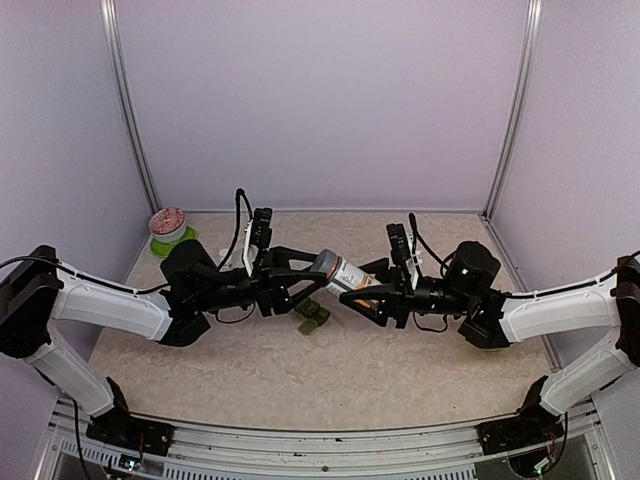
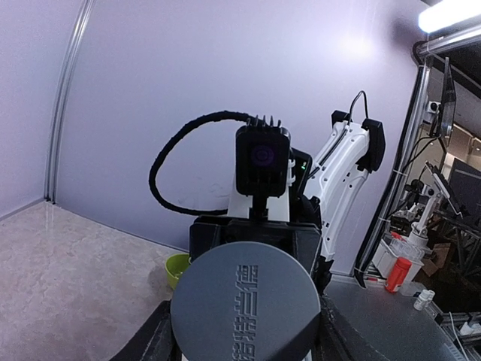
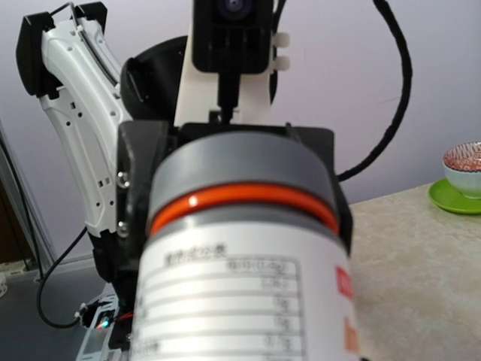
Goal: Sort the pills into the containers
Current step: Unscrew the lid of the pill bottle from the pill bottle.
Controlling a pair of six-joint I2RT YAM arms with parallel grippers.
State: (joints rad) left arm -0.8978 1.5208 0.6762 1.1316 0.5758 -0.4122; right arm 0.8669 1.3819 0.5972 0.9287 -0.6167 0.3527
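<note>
Containers [image 1: 313,316] only in top view; bottle [image 3: 248,286] label in right wrist and top views.

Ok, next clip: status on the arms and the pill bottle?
Right gripper shut on pill bottle, mid-air. Left gripper around its grey cap, grip unclear. Dark green container strip on table beneath. Only the bottle between the grippers.

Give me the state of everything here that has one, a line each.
pill bottle: held level in the air, cap on.
right claw: shut on the pill bottle's body.
left claw: set around the cap; grip unclear.
containers: on the table below the pill bottle; lids too small to judge.
bowl: upright on its green saucer.
</note>
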